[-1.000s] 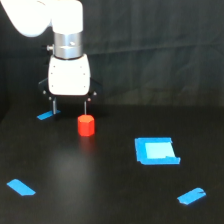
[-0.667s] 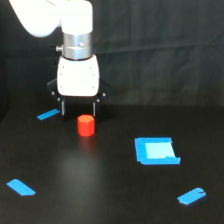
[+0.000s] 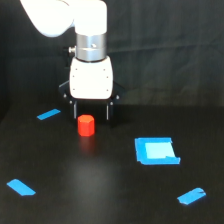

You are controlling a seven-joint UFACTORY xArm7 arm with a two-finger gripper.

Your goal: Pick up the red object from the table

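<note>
The red object (image 3: 86, 125), a small stubby red-orange cylinder, stands upright on the black table (image 3: 100, 175) left of centre in the exterior view. My gripper (image 3: 91, 113) hangs from the white arm just behind and slightly above it, a little toward the exterior view's right. Its two dark fingers (image 3: 109, 111) stand apart, open and empty. The red object sits in front of the gap between them, nearer the finger at the exterior view's left. I cannot tell whether the fingers touch it.
A blue square (image 3: 156, 150) with a pale centre lies on the table at the exterior view's right. Blue tape strips lie at the left rear (image 3: 48, 114), front left (image 3: 21, 187) and front right (image 3: 191, 196). A black cloth backdrop hangs behind.
The arm has moved toward the exterior view's right and lower, so the open fingers now stand close behind the red object. The red object has not moved.
</note>
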